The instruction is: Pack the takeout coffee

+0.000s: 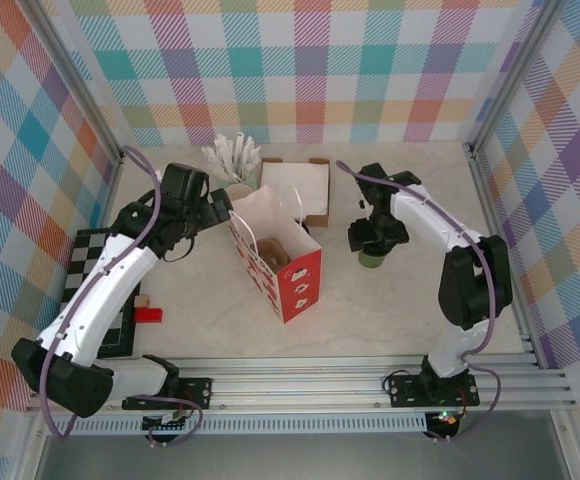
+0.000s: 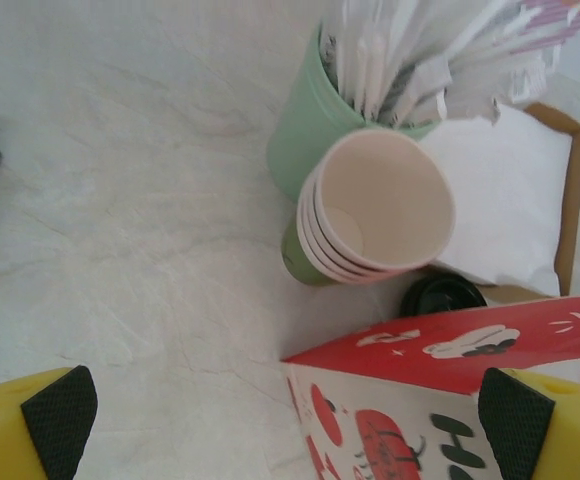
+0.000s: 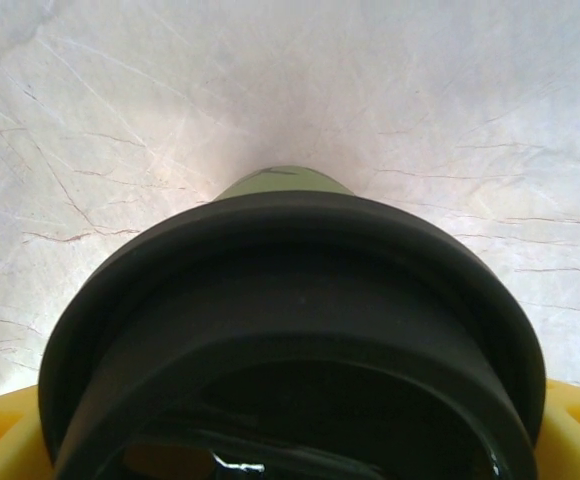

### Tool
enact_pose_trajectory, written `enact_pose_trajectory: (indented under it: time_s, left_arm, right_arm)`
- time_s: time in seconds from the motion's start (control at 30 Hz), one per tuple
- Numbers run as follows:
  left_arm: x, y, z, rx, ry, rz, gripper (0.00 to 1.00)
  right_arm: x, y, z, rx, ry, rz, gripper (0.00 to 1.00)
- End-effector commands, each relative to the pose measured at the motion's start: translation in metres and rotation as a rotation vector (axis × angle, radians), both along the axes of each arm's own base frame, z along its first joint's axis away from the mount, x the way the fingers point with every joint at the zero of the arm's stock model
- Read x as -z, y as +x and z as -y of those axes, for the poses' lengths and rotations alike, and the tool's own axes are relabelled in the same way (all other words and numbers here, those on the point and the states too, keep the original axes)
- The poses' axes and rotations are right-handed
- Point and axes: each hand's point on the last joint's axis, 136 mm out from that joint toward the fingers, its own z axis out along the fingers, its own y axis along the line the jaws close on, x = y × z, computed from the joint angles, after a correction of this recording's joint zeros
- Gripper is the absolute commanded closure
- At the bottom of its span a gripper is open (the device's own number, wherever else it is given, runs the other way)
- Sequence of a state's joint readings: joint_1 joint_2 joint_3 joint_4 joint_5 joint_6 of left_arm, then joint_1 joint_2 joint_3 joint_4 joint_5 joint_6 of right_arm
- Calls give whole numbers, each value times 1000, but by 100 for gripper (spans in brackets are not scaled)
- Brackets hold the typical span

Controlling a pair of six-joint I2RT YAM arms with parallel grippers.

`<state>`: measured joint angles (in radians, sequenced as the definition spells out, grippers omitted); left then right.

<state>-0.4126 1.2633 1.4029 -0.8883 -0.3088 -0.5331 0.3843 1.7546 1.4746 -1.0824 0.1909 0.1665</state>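
The takeout coffee (image 1: 373, 261) stands upright on the tabletop (image 1: 390, 310), right of the red bag (image 1: 295, 285) and directly beneath the right pincer (image 1: 372, 240) — jaws wide astride its black lid (image 3: 290, 300), whether gripping I cannot tell — the wide-open left pincer (image 2: 288, 425) being farther.

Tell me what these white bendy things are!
They are two robot arms with pinching fingers. One picture looks down from above; the other two come from cameras on each wrist. On the table are a red paper bag, a stack of empty cups, a cup of straws, a loose black lid and a lidded takeout coffee. The left gripper is open at the bag's rim. The right gripper straddles the takeout coffee; I can't tell if it is squeezing.
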Motion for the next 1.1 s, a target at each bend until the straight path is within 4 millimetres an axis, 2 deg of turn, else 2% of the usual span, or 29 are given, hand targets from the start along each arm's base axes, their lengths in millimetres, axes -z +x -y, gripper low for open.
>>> enact_pose_trajectory:
  time_s: [0.0,0.07,0.13,0.17,0.23,0.3,0.4,0.5,0.7,0.8,0.9,0.97,1.07]
  left_arm:
    - [-41,7,-17,-15,89,111,0]
    - [-47,17,-4,72,96,127,0]
    - [-47,25,13,176,101,120,0]
    - [-45,29,22,235,109,107,0]
    - [-38,35,40,357,116,78,0]
    - [-30,42,50,426,143,43,0]
    - [-24,59,50,431,207,38,0]
    - [-14,67,63,526,225,22,2]
    - [-2,65,88,668,166,-8,9]
    - [1,66,90,670,157,-20,13]
    - [-3,67,89,646,150,-12,12]
    - [-9,70,81,584,162,1,6]
    - [-19,75,59,438,200,-8,3]
  right_arm:
    - [-40,-8,9,-12,-15,85,34]
    - [-50,-17,12,-11,-11,77,35]
    - [-59,-27,12,-18,5,64,32]
    - [-65,-31,13,-13,9,73,35]
    - [-79,-39,13,-20,31,91,46]
    - [-100,-47,13,-26,51,128,54]
    - [-131,-63,6,-70,92,165,52]
    - [-160,-77,1,-84,134,214,51]
    - [-216,-100,-17,-131,256,300,49]
    - [-236,-107,-29,-178,297,325,49]
    - [-256,-112,-44,-235,328,359,49]
    - [-270,-117,-60,-292,366,380,50]
    - [-286,-125,-90,-384,422,401,50]
